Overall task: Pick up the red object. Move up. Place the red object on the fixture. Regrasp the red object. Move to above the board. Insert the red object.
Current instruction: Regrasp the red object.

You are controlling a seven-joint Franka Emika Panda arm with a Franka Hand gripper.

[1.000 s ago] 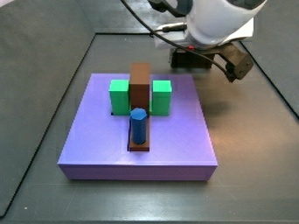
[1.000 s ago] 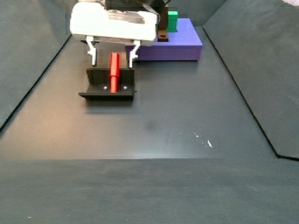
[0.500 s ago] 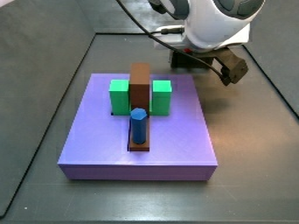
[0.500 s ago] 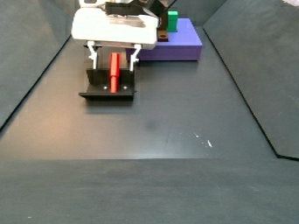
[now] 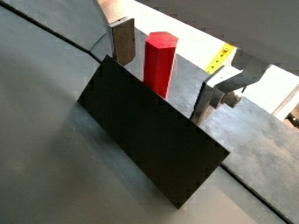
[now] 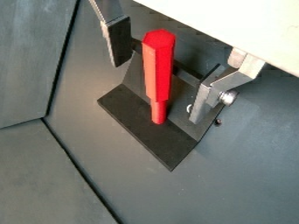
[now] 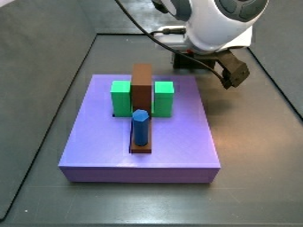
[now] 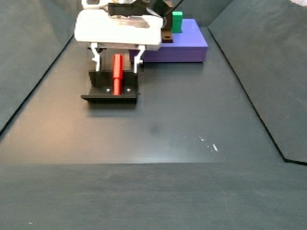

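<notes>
red stick standing in dark fixture, jaws spread around it

fixture (image 8: 110, 90), a dark, matte, open bracket with low walls, sits on the dark grey surface (image 8: 168, 135) and holds the red object (image 8: 117, 73). in both wrist views the red object (image 5: 158, 64) (image 6: 158, 74) is a smooth, bright-red stick with flat facets, its foot on the fixture's flat black base plate (image 6: 146, 127); in a wrist view the fixture's tall black wall (image 5: 146, 131) hides its lower part. the gripper (image 8: 117, 61) hangs over the fixture, its jaws spread wide; the flat silver fingers (image 6: 114, 37) stand on either side of the stick, clear of it. the board (image 7: 142, 133), a flat lavender-purple slab, lies apart from the fixture. it carries two green blocks (image 7: 120, 97) flanking a long brown bar (image 7: 142, 93), with a blue cylindrical peg (image 7: 140, 126) upright on the bar's near end. in a side view the gripper's white body (image 7: 219, 27) partly hides the fixture behind the board.
</notes>
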